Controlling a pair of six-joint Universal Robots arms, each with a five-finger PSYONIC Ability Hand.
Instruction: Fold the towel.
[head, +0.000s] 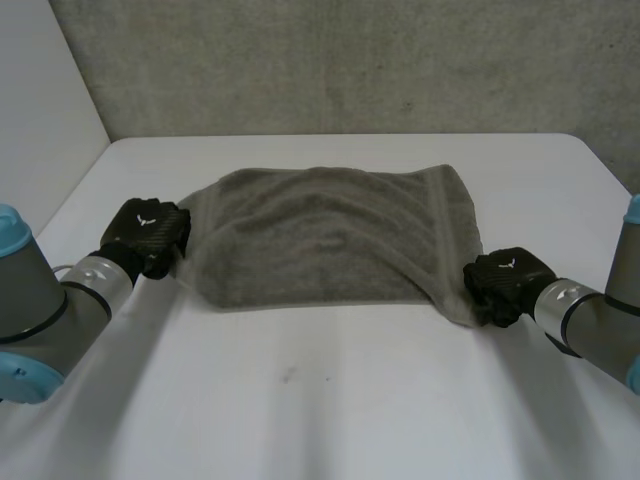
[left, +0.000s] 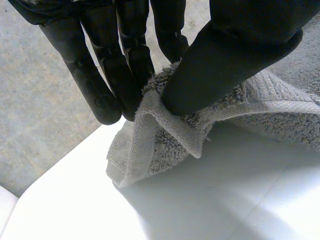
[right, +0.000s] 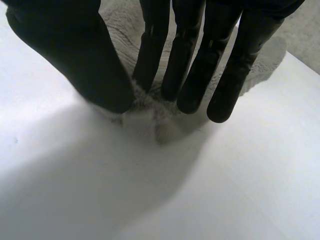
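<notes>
A grey towel (head: 330, 235) lies on the white table (head: 330, 400), its near edge between my two hands. My left hand (head: 148, 235) is at the towel's near left corner. In the left wrist view the thumb (left: 235, 55) presses the hem of the towel (left: 165, 145) against the fingers (left: 125, 65), and the corner hangs a little above the table. My right hand (head: 505, 282) is at the near right corner. There the towel (right: 122, 25) bunches between the thumb (right: 75, 50) and the straight fingers (right: 190, 60), low on the table.
A grey wall runs behind the table's far edge. A white panel stands at the far left. Bare tabletop stretches in front of the towel toward me.
</notes>
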